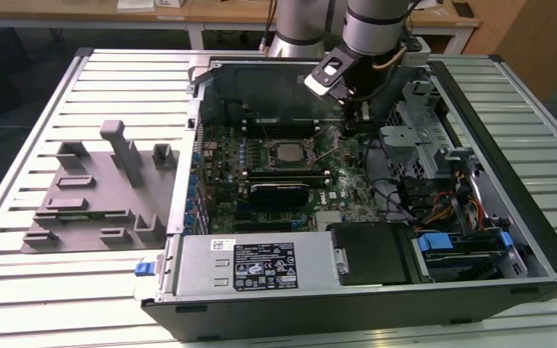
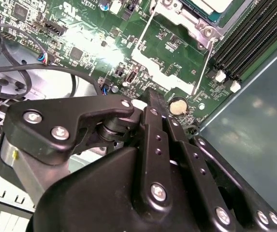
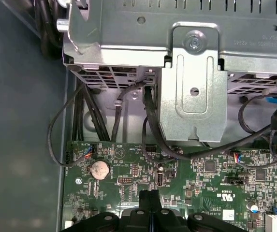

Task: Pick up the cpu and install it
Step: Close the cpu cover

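Grey fixture blocks [image 1: 85, 196] at the exterior view's left. White label [image 1: 264, 266] on the power supply, print too small to read. cpu [image 1: 286, 152] seated mid motherboard [image 1: 341, 190], shiny silver square top. Gripper [image 3: 149, 197] pinched closed, holding nothing, low over the board by the coin cell [image 3: 99, 169].

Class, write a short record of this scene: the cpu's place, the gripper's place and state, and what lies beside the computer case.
cpu: lying flat in the middle of the motherboard, inside the open case
gripper: shut, over the motherboard, at the exterior view's right of the cpu, apart from it
beside case: grey fixture block, at the exterior view's left
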`<state>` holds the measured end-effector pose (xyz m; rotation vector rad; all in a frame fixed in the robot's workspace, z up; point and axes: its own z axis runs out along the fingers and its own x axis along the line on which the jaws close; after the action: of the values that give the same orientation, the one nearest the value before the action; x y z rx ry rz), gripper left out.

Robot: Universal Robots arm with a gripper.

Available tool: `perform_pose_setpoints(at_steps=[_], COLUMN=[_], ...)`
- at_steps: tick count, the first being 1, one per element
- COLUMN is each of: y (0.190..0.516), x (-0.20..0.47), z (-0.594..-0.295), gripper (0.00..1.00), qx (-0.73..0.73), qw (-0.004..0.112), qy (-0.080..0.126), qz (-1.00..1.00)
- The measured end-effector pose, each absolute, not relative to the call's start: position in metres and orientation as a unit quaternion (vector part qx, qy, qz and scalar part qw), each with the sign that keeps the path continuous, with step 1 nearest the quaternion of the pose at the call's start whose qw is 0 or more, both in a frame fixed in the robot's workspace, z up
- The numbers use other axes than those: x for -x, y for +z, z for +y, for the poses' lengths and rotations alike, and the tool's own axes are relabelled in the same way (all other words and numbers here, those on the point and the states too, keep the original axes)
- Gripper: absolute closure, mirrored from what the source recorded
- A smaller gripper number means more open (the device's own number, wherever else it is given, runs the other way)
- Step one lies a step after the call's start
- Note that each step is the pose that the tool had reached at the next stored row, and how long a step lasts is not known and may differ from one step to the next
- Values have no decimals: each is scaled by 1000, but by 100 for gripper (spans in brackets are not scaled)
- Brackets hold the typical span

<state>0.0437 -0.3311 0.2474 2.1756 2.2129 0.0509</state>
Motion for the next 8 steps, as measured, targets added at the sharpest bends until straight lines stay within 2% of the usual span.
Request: perform_pose_setpoints(at_steps=[8], y=[240], x=[-44], z=[-331], gripper=[89], qx=[-701], qw=[19], qy=[16], qz=[713])
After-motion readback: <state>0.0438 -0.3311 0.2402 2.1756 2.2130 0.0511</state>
